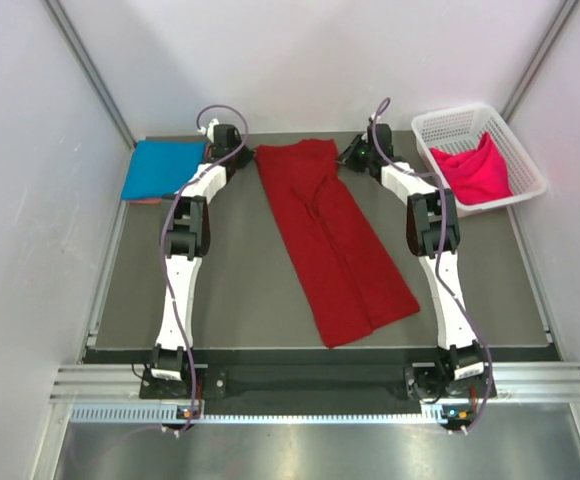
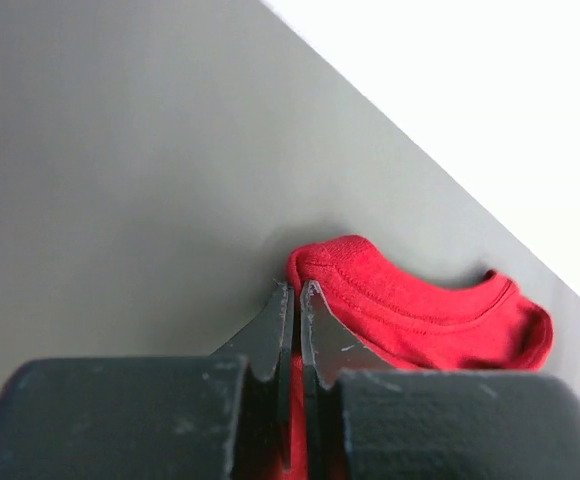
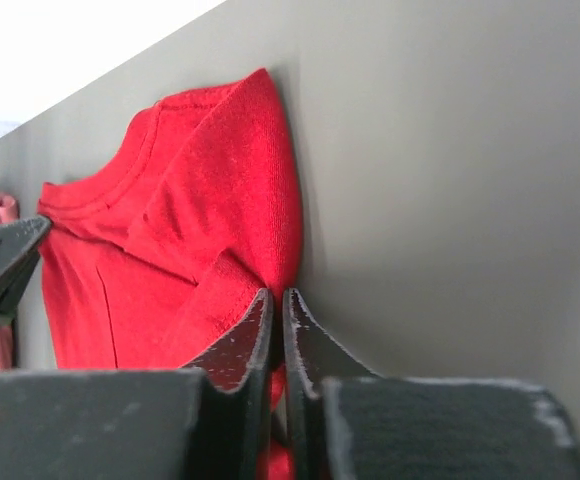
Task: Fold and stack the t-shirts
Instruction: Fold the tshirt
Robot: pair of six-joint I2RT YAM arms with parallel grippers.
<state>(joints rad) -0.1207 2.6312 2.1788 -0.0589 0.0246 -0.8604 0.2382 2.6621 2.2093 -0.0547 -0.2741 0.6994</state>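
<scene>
Dark red t-shirt (image 1: pixel 335 240) lies folded lengthwise, its far corners pinched in the left claw (image 2: pixel 299 291) and right claw (image 3: pixel 277 297).

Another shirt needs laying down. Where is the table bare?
Bare grey mat lies between the left arm and the dark red cloth t-shirt, and right of the right arm. Crowded far edge: bright blue t-shirt, white lattice basket.

The left arm (image 1: pixel 182 262) and the right arm (image 1: pixel 448 270) are both made of long white pieces with black joints and black bases. A thin purple-grey cable (image 1: pixel 213 108) runs along each arm and makes a loop near its top. The left gripper (image 2: pixel 297 300) and the right gripper (image 3: pixel 277 302) each have two flat, dark grey fingers with pointy, scratched tips on a chunky dark block.
</scene>
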